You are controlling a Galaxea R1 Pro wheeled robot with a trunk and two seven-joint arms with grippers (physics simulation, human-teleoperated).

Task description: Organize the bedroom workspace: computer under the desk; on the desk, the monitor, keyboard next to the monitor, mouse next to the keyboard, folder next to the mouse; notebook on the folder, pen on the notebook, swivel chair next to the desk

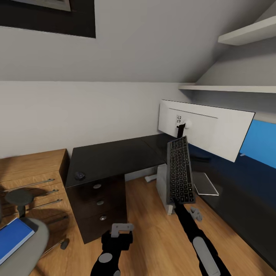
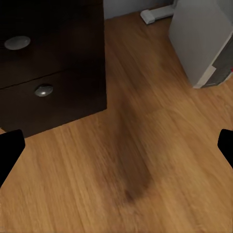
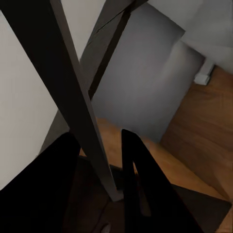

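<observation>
Sloped white walls, wall shelves at upper right, wooden floor [image 1: 153, 230] below. At centre of the head view, the black desk [image 1: 115, 157], three knobbed drawers closed on its front; mouse [image 1: 79, 175] near its left edge. Monitor [image 1: 207, 128] at right of centre, white back showing, standing on the desk's right wing. Keyboard [image 1: 180, 170] at centre right, held upright and slightly tilted, clamped at its lower end by the right gripper [image 1: 177, 202]; behind it, the computer [image 1: 163, 188] on the floor under the desk. Bottom left: swivel chair [image 1: 23, 249] carrying the blue folder [image 1: 13, 235]; light wooden drawer unit [image 1: 30, 180] behind.

Right wrist view: dark fingers [image 3: 136, 184] closed on the keyboard's [image 3: 73, 97] thin edge. Left wrist view: left gripper [image 2: 116, 145] spread wide, empty, over the floor [image 2: 136, 160] between drawers [image 2: 48, 73] and computer [image 2: 204, 39].
</observation>
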